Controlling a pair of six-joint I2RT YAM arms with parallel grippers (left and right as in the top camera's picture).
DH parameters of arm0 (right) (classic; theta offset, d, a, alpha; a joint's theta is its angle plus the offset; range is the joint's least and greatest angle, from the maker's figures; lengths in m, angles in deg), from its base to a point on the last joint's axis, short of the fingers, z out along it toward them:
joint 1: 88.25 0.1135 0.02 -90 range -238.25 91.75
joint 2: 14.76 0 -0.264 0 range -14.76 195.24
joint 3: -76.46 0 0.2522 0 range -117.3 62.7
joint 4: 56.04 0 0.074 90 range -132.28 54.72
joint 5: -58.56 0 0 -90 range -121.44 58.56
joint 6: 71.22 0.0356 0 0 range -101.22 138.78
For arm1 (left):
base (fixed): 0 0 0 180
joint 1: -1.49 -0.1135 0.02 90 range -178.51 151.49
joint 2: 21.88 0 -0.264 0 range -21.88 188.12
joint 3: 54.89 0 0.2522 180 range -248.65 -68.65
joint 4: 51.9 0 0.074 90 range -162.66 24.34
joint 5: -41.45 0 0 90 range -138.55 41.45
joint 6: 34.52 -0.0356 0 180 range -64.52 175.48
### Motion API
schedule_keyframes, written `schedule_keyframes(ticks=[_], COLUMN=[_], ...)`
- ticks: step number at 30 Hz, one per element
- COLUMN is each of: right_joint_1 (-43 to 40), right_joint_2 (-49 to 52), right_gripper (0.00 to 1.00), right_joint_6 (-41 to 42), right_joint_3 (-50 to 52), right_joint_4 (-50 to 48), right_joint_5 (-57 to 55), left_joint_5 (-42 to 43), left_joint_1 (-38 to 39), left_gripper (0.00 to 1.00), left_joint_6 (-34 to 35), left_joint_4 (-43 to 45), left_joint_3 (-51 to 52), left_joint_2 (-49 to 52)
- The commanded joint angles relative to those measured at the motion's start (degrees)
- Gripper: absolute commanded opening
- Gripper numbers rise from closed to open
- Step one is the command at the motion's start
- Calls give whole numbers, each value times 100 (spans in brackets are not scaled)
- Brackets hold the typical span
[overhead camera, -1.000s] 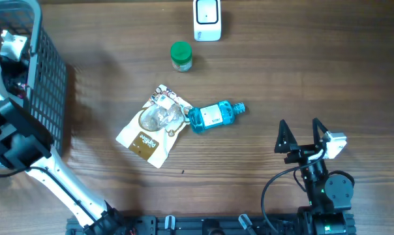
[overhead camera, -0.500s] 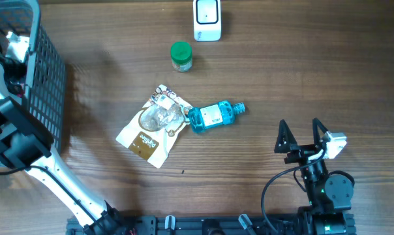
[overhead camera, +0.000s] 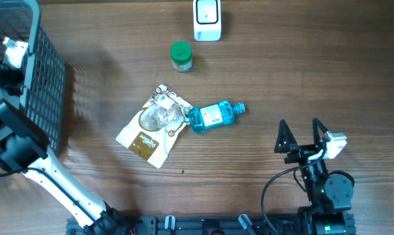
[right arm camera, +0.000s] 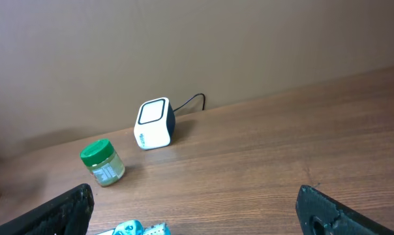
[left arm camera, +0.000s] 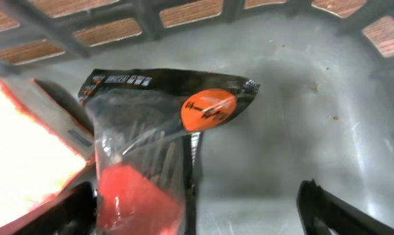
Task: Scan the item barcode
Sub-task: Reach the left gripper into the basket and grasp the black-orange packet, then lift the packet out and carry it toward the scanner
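In the left wrist view, a clear packet (left arm camera: 158, 143) with a black header, an orange round label and red contents lies on the grey floor of the basket (left arm camera: 301, 111). My left gripper (left arm camera: 194, 207) is open. Its fingers straddle the packet's lower end, and the left fingertip (left arm camera: 73, 205) is close to the packet's edge. From overhead, the left wrist (overhead camera: 13, 47) reaches into the dark mesh basket (overhead camera: 50, 78) at the far left. The white barcode scanner (overhead camera: 207, 18) (right arm camera: 154, 124) stands at the back of the table. My right gripper (overhead camera: 301, 136) is open and empty at the front right.
A green-lidded jar (overhead camera: 181, 55) (right arm camera: 102, 163) stands near the scanner. A blue bottle (overhead camera: 212, 116) lies mid-table, touching a brown and white pouch (overhead camera: 150, 127). A brightly lit pink box (left arm camera: 21, 150) lies beside the packet in the basket.
My left wrist has shifted slightly inside the basket. The right arm and the items on the table have not moved.
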Motion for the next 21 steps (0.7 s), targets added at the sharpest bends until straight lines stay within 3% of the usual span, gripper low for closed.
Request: schedule_keyframes(ticks=[1,2,3,6,9,10,11,21], right_joint_1=[15,15,15,15,15,15,15,15], right_joint_2=[-46,-46,-46,-46,-46,-46,-46,-46], right_gripper=[100,100,100,100,100,100,100,100], right_joint_6=[-96,-98,-98,-96,-96,-98,-94,-96], right_joint_3=[4,4,4,4,4,4,4,4], right_joint_4=[-13,-13,-13,-13,-13,-13,-13,-13], right_joint_5=[-74,-74,-74,-74,-74,-74,-74,-74], left_joint_5=[184,181,181,181,184,184,188,332], left_joint_1=[-26,-26,-26,-26,-26,-26,-26,-31], left_gripper=[61,48,42,42,25,18,4,4], left_joint_6=[-103,-103,-101,-101,-76,-79,-76,247], left_joint_4=[-44,-63,-72,-44,-61,-79,-103,-459], left_joint_3=[46,46,46,46,46,46,46,44], left_joint_2=[433,455,457,457,457,457,457,361])
